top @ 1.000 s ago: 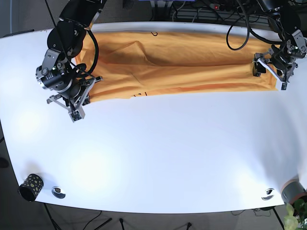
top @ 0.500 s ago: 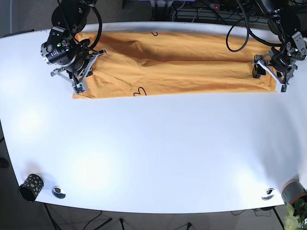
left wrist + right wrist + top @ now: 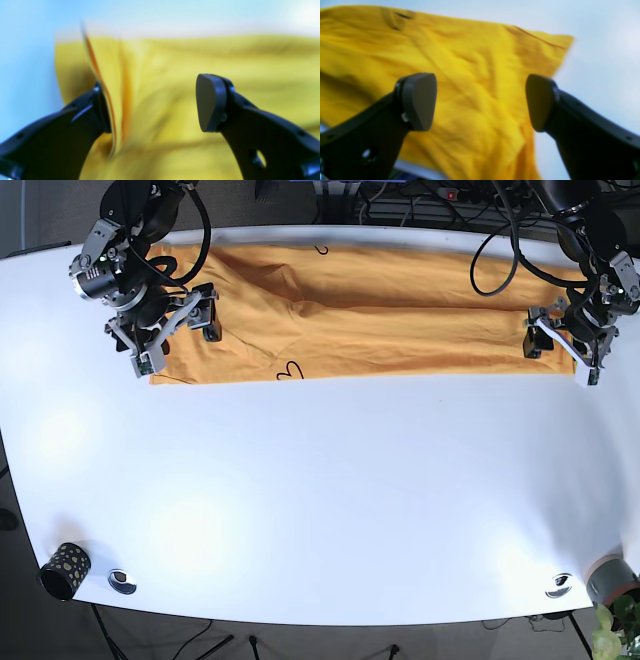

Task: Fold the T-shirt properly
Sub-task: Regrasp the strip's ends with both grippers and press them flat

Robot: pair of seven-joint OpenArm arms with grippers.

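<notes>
The base camera is looking down from high above the white table [image 3: 330, 500], showing the whole top, with both arms at the far side. The left wrist camera is sitting just behind the left gripper [image 3: 155, 105] and is facing forward between its two fingers, very near to the orange T-shirt [image 3: 380, 320], so the picture is blurred. The right wrist camera is looking the same way past the right gripper [image 3: 480, 100]. All three views are sharing the shirt.
</notes>
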